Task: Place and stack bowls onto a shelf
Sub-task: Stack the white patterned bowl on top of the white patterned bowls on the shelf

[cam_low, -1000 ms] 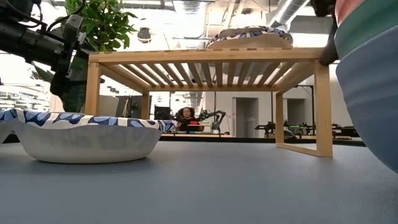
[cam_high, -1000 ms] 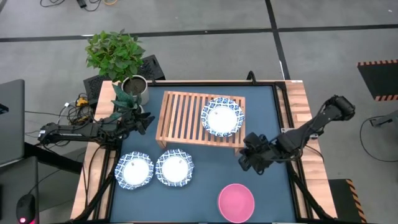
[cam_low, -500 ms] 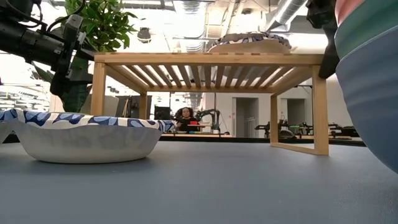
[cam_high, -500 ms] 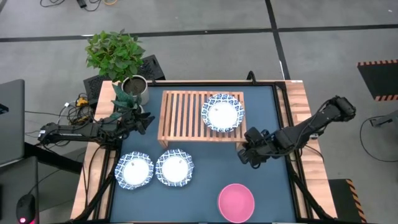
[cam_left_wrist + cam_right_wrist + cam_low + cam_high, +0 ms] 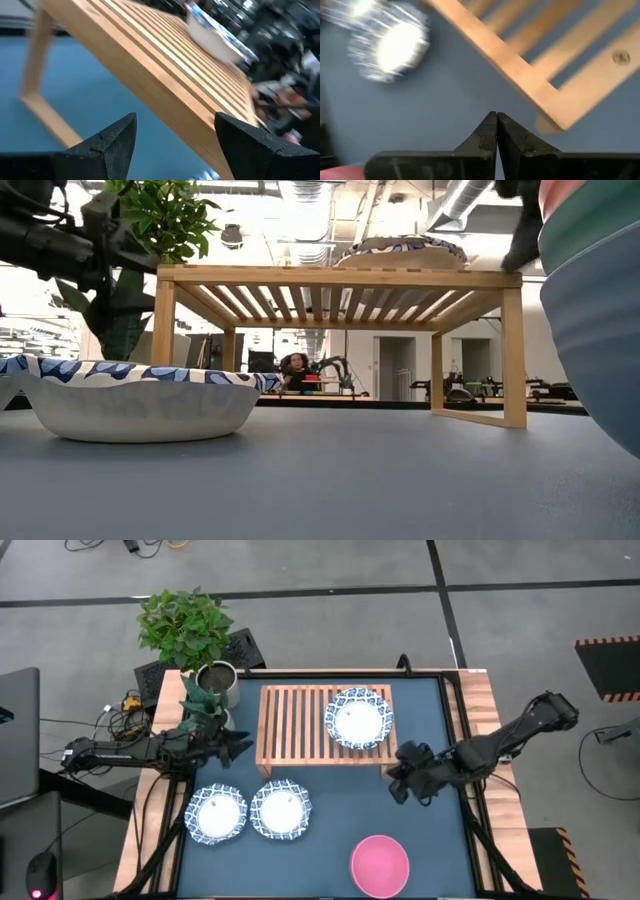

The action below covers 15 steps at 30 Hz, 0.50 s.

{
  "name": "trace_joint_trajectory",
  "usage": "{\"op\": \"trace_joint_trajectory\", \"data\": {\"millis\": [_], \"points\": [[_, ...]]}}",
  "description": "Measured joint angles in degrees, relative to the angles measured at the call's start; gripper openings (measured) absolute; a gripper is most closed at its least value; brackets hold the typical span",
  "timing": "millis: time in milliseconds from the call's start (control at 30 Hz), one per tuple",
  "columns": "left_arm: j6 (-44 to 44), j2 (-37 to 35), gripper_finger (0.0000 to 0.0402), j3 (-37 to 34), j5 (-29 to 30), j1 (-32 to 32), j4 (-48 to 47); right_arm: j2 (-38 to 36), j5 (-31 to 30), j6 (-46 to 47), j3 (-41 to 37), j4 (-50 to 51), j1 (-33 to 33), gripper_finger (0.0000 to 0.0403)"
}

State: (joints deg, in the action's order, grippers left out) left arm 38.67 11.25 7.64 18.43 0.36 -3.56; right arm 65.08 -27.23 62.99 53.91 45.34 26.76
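So there's a light-wood shelf (image 5: 322, 726) sitting toward the back edge of the dark blue table (image 5: 440, 840), and one blue-rimmed white bowl (image 5: 358, 719) is already up on its slats, at the right end. Two more blue-rimmed bowls are down on the table near the front left corner, side by side and just about touching: one (image 5: 216, 814) closer to the left edge, the other (image 5: 281, 810) right next to it. A pink bowl (image 5: 380, 865) sits at the front edge, a bit right of centre.

The right gripper (image 5: 398, 778) is well above the table just off the shelf's front right corner, and from its wrist camera the two fingers (image 5: 495, 131) are pressed flat together with nothing in them. The left gripper (image 5: 240, 741) is by the shelf's left end, over the table's left edge; its fingers (image 5: 117, 137) are spread wide apart and empty, with the shelf and its bowl showing past them.

A potted plant (image 5: 195, 640) in a metal pot stands at the back left corner. From table height you can see a person (image 5: 296, 367) way off in the room behind.
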Motion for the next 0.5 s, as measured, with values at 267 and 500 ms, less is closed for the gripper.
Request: {"op": "trace_joint_trajectory", "data": {"millis": [267, 500], "points": [[1.11, 0.0, 0.0253, 0.0, -12.23, -0.02, 0.78, -7.11, 0.16, -22.94, 0.02, -24.2, 3.6, 0.0042], [0.38, 0.02, 0.0253, 0.0, -9.17, -0.02, -0.01, -0.27, -0.31, -54.91, 0.11, -42.21, 1.52, 0.0044]]}}
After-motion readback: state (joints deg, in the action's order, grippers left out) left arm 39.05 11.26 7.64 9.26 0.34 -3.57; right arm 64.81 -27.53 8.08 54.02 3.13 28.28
